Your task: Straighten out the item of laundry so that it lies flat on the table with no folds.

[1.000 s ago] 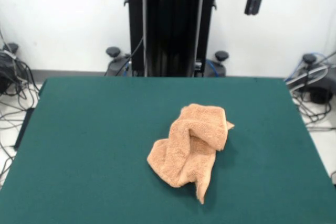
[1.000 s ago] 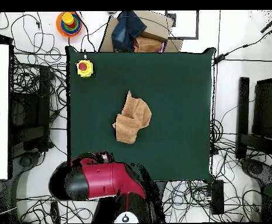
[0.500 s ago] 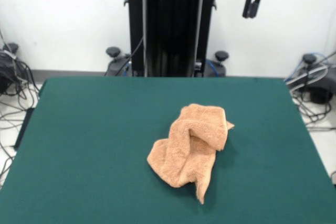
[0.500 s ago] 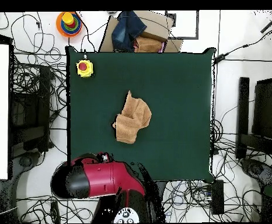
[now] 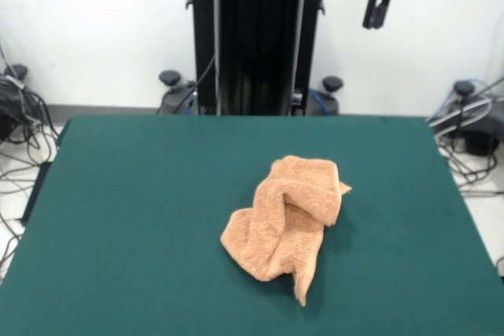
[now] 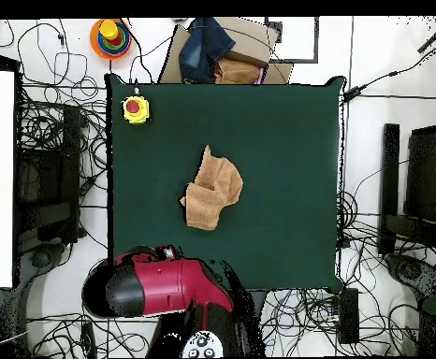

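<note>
Since a second ago my end effector [image 5: 377, 12] has shifted slightly sideways at the top of the front view; the towel [image 5: 287, 220] has not changed position or shape. My end effector hangs high above the far edge of the desk [image 5: 134, 218], well apart from the towel and holding nothing. Its two dark fingers [image 5: 369, 8] sit close together, but I cannot tell whether they are fully pressed together or slightly parted.

Towel: lies near the middle of the desk, crumpled and folded over itself. One thick fold is rolled over the top of the heap, and a narrow corner trails out toward the desk's near edge in the front view. No part of it lies flat.

Overhead view: my red arm housing [image 6: 166, 285] sits at the desk's edge. A yellow box with a red button [image 6: 135, 108] stands in one desk corner, well apart from the towel [image 6: 212, 190].
</note>
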Robot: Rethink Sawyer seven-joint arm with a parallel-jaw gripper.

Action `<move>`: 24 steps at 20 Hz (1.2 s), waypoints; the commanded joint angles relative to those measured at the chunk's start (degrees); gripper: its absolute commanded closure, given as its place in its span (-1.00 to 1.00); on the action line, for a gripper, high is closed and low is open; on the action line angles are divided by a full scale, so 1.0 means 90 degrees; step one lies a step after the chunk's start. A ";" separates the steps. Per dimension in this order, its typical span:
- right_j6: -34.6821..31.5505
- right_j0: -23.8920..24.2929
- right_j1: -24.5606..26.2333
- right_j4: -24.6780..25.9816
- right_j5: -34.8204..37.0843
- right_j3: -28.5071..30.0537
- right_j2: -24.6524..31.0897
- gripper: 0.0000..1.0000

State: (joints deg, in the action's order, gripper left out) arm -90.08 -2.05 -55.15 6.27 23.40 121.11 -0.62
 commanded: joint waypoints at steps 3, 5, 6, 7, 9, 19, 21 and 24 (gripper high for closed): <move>-0.0782 0.0116 0.0185 0.0267 -0.0115 0.0057 0.0020 1.00; -0.0785 0.0117 0.0168 0.0260 -0.0126 0.0070 0.0027 1.00; -0.0785 0.0114 0.0166 0.0264 -0.0132 0.0071 0.0027 1.00; -0.0783 0.0083 0.0174 0.0290 -0.0063 0.0055 -0.0013 1.00; -0.0812 0.0094 0.0164 0.0263 -0.0087 0.0088 -0.0014 1.00; -0.0736 0.0131 0.0164 0.0271 0.0019 0.0082 0.0013 1.00; -0.0744 0.0127 0.0165 0.0267 0.0012 0.0085 0.0013 1.00; -0.0758 0.0126 0.0160 0.0249 0.0012 0.0086 0.0018 1.00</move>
State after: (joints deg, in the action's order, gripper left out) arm -90.08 -2.05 -55.15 6.27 23.40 121.11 -0.63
